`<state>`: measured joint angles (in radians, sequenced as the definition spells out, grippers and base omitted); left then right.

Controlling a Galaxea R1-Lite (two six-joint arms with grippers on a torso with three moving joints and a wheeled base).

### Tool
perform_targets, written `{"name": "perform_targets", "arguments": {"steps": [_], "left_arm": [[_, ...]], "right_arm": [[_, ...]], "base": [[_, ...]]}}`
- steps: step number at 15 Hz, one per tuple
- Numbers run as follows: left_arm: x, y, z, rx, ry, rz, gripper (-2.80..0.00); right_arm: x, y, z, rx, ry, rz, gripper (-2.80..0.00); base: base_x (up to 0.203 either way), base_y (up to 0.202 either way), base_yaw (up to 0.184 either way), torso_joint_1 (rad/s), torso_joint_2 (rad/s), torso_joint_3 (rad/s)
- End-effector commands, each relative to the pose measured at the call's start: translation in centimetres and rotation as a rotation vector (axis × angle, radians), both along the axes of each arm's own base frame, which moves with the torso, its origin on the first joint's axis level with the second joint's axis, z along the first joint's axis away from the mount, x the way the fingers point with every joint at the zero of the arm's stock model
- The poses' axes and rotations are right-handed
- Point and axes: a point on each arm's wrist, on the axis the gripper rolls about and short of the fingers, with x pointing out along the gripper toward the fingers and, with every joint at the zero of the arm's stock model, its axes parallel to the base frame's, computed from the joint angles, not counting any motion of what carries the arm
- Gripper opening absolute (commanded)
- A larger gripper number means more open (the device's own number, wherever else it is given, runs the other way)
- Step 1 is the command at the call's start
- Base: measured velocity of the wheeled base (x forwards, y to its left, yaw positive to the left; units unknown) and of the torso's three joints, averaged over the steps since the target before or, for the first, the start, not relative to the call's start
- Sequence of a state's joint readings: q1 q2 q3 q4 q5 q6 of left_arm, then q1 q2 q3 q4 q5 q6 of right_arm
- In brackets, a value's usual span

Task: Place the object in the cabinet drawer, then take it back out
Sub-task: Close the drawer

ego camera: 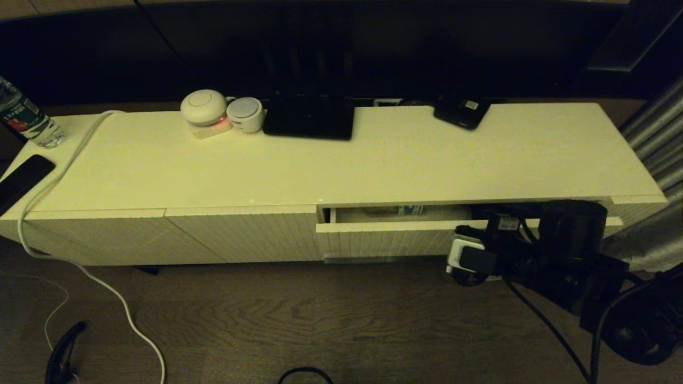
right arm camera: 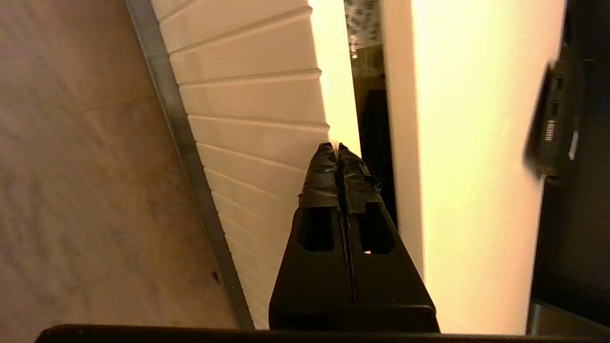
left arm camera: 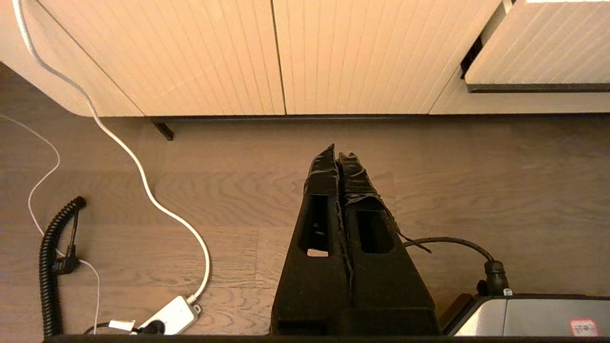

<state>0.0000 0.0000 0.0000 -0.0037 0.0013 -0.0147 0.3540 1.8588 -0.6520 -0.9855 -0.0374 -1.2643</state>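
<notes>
At the right end of the slightly open cabinet drawer (ego camera: pixel 384 234), whose long axis runs left-right, the right pincer (right arm camera: pixel 338 151), tips pressed together and empty, meets its top edge.

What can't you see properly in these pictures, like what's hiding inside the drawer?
- Inside the cabinet drawer: head view shows only a thin gap; something patterned lies there, too dim to name.
- Right gripper: in the head view the arm hides its tips; the right wrist view shows them shut at the drawer's top edge.
- Water bottle: cut off by the head view's left edge.

Ribbed cream cabinet drawer (ego camera: pixel 384 234) stands slightly open, something indistinct inside.
</notes>
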Motion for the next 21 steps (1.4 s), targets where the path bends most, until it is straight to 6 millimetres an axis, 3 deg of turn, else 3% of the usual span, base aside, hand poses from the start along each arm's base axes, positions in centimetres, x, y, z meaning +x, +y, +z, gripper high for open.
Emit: {"name": "perform_targets", "arguments": {"steps": [1,6,13,16,21], "left_arm": [[0.0,0.0,0.0,-0.001,-0.001,0.0,-2.8],[0.0,0.0,0.0,-0.001,0.001,0.0,-2.8],[0.0,0.0,0.0,-0.001,-0.001,0.0,-2.8],[0.0,0.0,0.0,-0.001,-0.001,0.0,-2.8],[0.0,0.0,0.0,-0.001,-0.001,0.0,-2.8]], "right_arm": [[0.3,0.1,-0.6,-0.016,0.018,0.0,-2.8],[0.2,0.0,-1.0,-0.021,0.033,-0.002,-2.8],[-5.0,-1.8,2.3,-0.042,0.107,0.009,-2.8],[-6.5,-2.3,0.5,-0.075,0.211,0.011,-2.8],[-5.1,-1.9,-2.7,-0.085,0.25,0.006,-2.8]], "base": [[0.0,0.0,0.0,0.0,0.0,0.0],[0.0,0.0,0.0,0.0,0.0,0.0],[0.0,0.0,0.0,0.0,0.0,0.0],[0.0,0.0,0.0,0.0,0.0,0.0],[0.0,0.0,0.0,0.0,0.0,0.0]]}}
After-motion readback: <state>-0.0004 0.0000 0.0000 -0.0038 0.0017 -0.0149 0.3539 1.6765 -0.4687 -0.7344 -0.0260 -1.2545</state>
